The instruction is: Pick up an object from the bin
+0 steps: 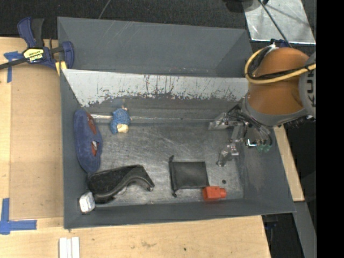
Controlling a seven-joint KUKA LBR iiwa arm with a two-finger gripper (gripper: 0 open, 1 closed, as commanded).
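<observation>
Bin (161,52) contents, counted: one blue pouch (86,140), one blue-and-cream toy (120,121), one black curved item (118,180), one white cap (87,202), one black square pad (188,175), one red block (214,193).

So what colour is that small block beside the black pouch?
The block is orange-red; the camera view shows it.

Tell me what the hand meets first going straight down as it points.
Below the hand, probably the grey metal bin's bare floor, right of the flat black square pad; depth is unclear.

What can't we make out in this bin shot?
Camera view:
Right back corner of the bin: hidden behind the arm's orange cover.
Small blue figure by the back wall: too small to identify.
Green bit beside the pincer: too small to tell what it is.
</observation>
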